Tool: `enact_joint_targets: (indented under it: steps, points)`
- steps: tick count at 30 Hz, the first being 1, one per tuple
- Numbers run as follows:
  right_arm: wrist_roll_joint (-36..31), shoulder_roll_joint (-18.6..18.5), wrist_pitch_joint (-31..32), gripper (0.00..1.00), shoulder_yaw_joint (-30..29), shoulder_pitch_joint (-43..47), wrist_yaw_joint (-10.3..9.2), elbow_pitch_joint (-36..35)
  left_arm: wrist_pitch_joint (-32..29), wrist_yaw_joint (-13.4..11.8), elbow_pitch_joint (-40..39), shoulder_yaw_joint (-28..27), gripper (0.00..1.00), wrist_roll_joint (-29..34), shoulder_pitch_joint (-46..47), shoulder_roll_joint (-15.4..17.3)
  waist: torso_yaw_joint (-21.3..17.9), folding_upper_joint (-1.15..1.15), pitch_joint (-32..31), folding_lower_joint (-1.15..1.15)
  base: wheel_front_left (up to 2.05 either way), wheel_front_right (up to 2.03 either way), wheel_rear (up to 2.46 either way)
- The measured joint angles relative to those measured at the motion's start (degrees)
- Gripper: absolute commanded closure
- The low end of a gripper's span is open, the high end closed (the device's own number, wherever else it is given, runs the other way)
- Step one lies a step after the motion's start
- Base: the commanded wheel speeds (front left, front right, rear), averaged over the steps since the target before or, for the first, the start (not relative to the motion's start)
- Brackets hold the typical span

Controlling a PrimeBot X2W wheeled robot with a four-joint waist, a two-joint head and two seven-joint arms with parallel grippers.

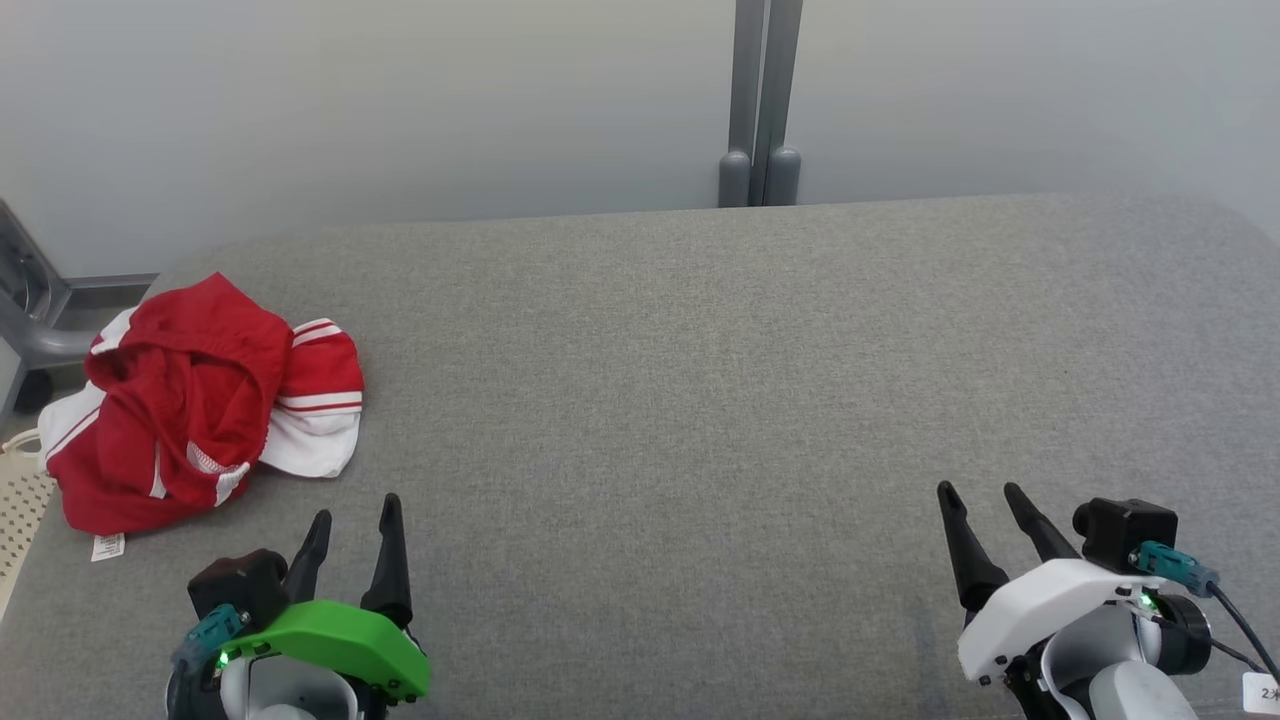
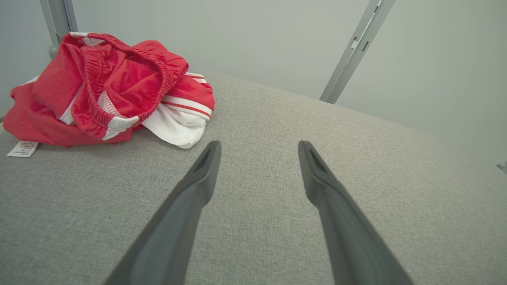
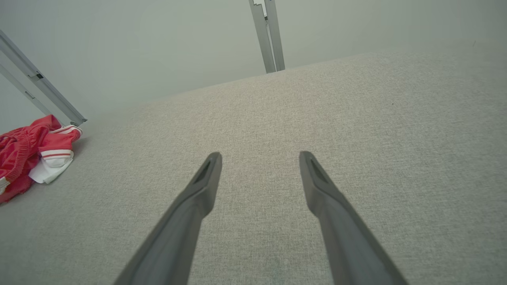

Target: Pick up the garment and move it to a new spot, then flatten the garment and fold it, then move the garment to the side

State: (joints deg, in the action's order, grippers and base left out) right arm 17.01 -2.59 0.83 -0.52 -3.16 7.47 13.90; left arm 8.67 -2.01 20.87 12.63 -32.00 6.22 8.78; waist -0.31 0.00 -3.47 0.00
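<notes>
The garment (image 1: pixel 190 405) is a crumpled pair of red shorts with white stripes and a white label, lying bunched at the left edge of the grey fabric table (image 1: pixel 700 400). The left wrist view has the garment (image 2: pixel 111 87) at its upper left, the right wrist view has the garment (image 3: pixel 31 152) far off at its left edge. My left gripper (image 1: pixel 355 512) stands open just in front of and right of the heap, apart from it, nothing between its fingers (image 2: pixel 206 162). Far to the right, my right gripper (image 1: pixel 980 490) is open and empty over bare cloth, fingers (image 3: pixel 210 170) spread.
A grey metal post (image 1: pixel 760 100) rises behind the table's far edge against a pale wall. At the far left stand a grey frame (image 1: pixel 30 300) and a perforated cream surface (image 1: pixel 20 510) beside the table. Bare cloth runs from the garment to the table's right edge.
</notes>
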Motion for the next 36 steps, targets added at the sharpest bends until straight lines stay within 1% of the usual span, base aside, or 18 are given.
enact_joint_targets:
  steps: [27, 36]
  points:
    - [-9.8, -0.2, -1.4, 0.00, 1.5, -0.8, 0.01, 1.5, 1.1, -1.9, 0.3, 2.4, 0.00, 6.7, 0.3, 1.6, -0.1, 0.00, -0.8, 0.00, 0.00, 0.00, 0.00]
    - [-10.1, -0.2, -1.2, 0.00, 1.7, -0.8, 0.01, 1.6, 1.2, -2.0, 0.7, 2.8, 0.00, 6.6, 0.3, 1.6, -0.2, 0.00, -1.0, 0.00, 0.00, 0.00, 0.00]
